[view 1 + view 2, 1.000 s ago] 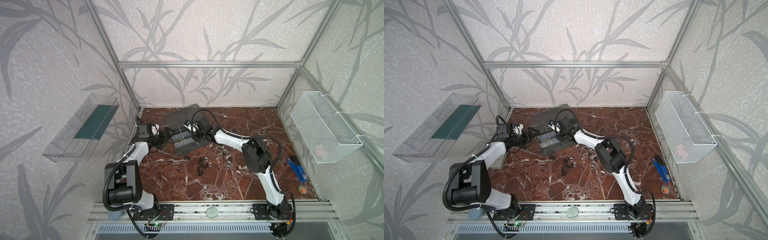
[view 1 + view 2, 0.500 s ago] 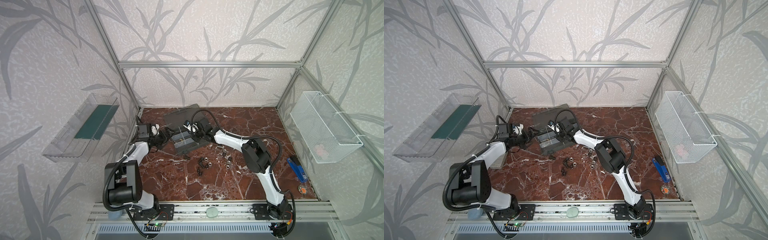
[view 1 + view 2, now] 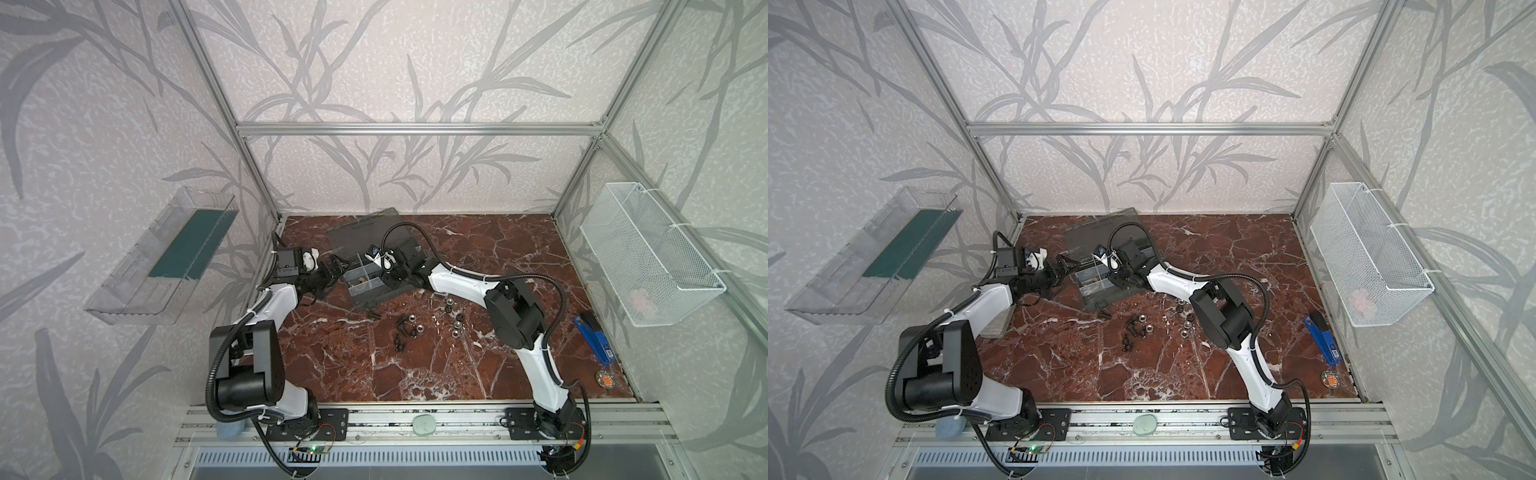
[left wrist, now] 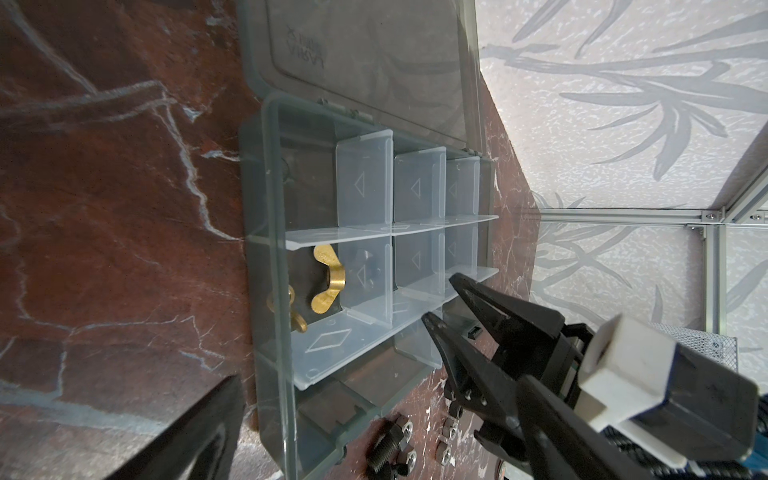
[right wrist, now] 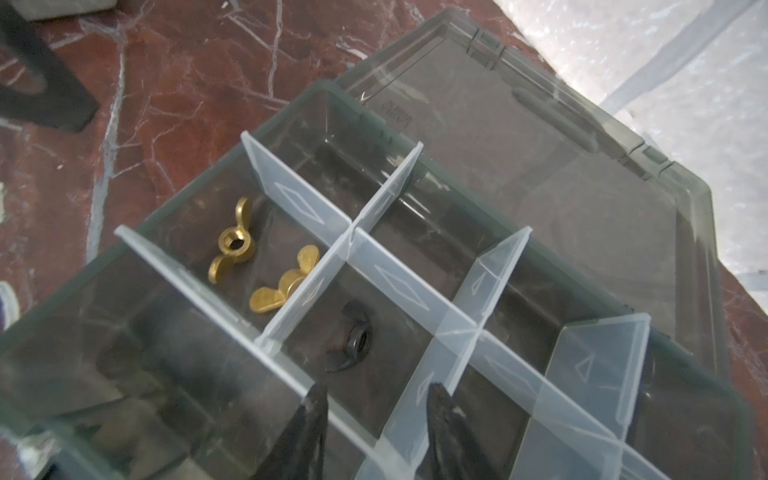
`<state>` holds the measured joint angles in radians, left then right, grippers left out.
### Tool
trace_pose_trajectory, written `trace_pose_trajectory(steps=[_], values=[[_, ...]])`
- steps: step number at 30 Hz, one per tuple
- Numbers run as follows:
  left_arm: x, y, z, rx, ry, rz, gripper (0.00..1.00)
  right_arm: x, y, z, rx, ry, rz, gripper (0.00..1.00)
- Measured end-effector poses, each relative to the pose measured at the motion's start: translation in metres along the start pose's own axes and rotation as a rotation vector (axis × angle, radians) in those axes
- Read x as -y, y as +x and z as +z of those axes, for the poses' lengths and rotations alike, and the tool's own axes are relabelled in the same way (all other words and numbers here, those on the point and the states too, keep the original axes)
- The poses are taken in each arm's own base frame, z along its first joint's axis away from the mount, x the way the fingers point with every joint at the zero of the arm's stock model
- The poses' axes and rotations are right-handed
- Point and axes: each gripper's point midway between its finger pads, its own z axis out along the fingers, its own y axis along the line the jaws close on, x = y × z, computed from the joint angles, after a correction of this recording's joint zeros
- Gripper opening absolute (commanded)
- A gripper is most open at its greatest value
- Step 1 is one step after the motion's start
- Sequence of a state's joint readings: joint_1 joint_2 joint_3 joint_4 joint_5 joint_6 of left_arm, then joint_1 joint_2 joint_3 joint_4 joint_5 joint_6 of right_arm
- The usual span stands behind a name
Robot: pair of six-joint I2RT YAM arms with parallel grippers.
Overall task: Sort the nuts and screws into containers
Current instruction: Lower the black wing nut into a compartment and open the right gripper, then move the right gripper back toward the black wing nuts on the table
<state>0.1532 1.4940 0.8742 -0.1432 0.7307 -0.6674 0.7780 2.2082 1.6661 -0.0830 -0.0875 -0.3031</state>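
Our right gripper (image 5: 376, 395) hangs low over the open case (image 5: 419, 232) at the far left of the floor. Its fingers are spread apart and empty, and the black nut (image 5: 355, 343) lies in the cell directly under them, next to the cell with two brass nuts (image 5: 230, 241). The left gripper (image 3: 338, 266) stands wide open just beside the left edge of the case and grips nothing. We think the danger is in going up: a finger may hook a thin divider (image 5: 309, 291) and drag the unheld case, or shake a nut into a wrong cell. The black nut lies on its side with its hole facing sideways. Its long axis, wing to wing, seems to run toward the fingers, but dark on dark we are not sure.
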Motion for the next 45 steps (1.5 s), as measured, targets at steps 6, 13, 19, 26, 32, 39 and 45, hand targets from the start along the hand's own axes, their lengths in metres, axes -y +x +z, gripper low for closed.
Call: trace_pose_trajectory(steps=[6, 13, 19, 26, 32, 39, 45], values=[[0.0, 0.0, 0.0, 0.0, -0.001, 0.003, 1.0, -0.009, 0.0, -0.038, 0.011, -0.03, 0.019, 0.46], [-0.001, 0.0, 0.0, -0.002, -0.002, 0.003, 1.0, -0.034, 0.01, -0.092, 0.04, -0.117, 0.027, 0.5], [-0.001, 0.001, 0.0, -0.003, -0.003, 0.002, 1.0, -0.077, 0.05, -0.106, -0.012, -0.265, 0.012, 0.52], [-0.003, 0.002, 0.001, -0.008, -0.007, -0.003, 1.0, -0.119, 0.094, -0.111, -0.087, -0.409, -0.005, 0.53], [-0.005, 0.003, 0.002, -0.013, -0.012, -0.009, 0.99, -0.138, 0.101, -0.116, -0.09, -0.474, -0.043, 0.53], [-0.005, 0.003, 0.002, -0.015, -0.014, -0.011, 1.0, -0.149, 0.104, -0.119, -0.083, -0.51, -0.089, 0.53], [-0.005, 0.003, 0.002, -0.015, -0.014, -0.011, 0.99, -0.154, 0.108, -0.119, -0.079, -0.536, -0.115, 0.53]])
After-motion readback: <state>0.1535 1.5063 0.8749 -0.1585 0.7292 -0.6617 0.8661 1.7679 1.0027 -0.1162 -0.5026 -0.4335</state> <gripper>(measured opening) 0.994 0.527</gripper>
